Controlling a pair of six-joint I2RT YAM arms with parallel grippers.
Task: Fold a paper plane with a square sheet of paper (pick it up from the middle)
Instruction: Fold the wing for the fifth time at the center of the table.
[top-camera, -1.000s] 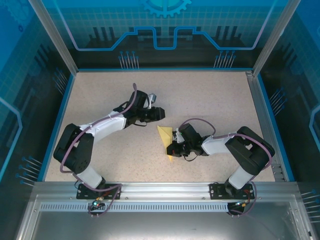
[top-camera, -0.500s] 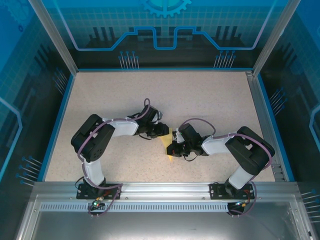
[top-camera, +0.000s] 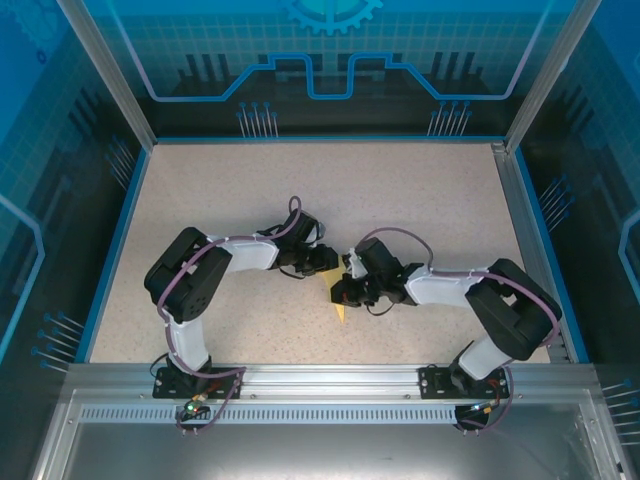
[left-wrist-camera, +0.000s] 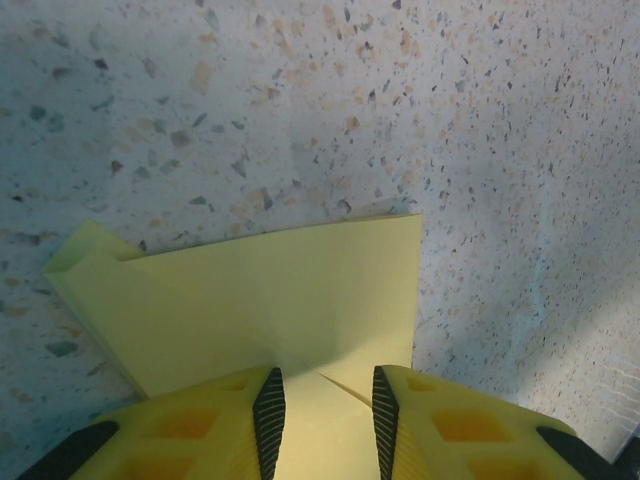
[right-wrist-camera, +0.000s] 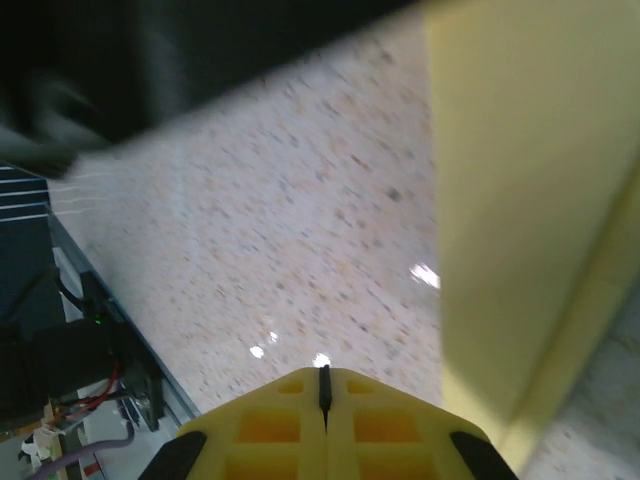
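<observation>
The square sheet of paper (top-camera: 337, 304) lies part-folded in the middle of the table as a yellow wedge with a crease. In the left wrist view the paper (left-wrist-camera: 280, 300) runs under and between my left gripper's (left-wrist-camera: 326, 385) fingers, which stand apart over it with a fold edge in the gap. From above, the left gripper (top-camera: 326, 263) sits at the paper's far end. The right gripper (top-camera: 341, 292) is at its right side. In the right wrist view the right gripper (right-wrist-camera: 323, 375) is shut with nothing in it, and the paper (right-wrist-camera: 520, 200) lies to its right.
Speckled tabletop (top-camera: 420, 200) stretches free behind and to both sides of the arms. Blue-edged walls (top-camera: 120, 230) and a metal rail (top-camera: 320, 375) at the near edge bound it. The two wrists are close together at the centre.
My left arm swung in from the back and came down over the paper's far end, its jaws narrowing a little. The right gripper shifted slightly back and left, staying shut.
</observation>
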